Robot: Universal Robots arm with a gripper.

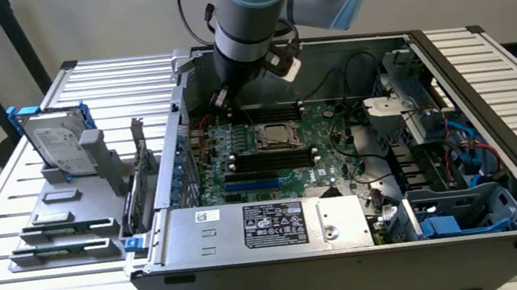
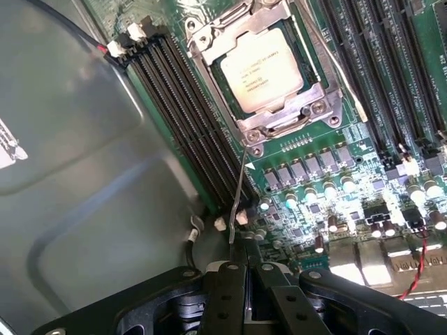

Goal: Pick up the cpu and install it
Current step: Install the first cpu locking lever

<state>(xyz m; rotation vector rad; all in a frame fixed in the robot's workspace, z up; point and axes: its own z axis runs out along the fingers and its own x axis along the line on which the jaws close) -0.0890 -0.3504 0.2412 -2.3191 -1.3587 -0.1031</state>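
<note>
Closest in, the pincer (image 2: pixel 241 259) is seen with its two black fingers pressed fully together, and nothing broad is held between them. Right at the tips the free end of a thin wire lever (image 2: pixel 239 188) is met; whether that end is pinched or merely touched cannot be told. The lever is traced away from the tips, past the end of the black memory slots (image 2: pixel 185 105) and a row of small capacitors (image 2: pixel 307 192), up to a corner of the metal socket frame (image 2: pixel 283 124). Inside that frame the cpu (image 2: pixel 267 68) is found, laid flat on the green motherboard (image 2: pixel 342 150) with its pale silver top facing up. So the cpu is placed straight ahead of the fingertips, along the line of the lever, apart from the pincer and not held by it. The chip is close to square, so no real long axis is offered; its sides are set at a slant to the fingers. In the exterior view the pincer is hung low inside the open case (image 1: pixel 355 267), and the socket is placed toward that view's right from it.
</note>
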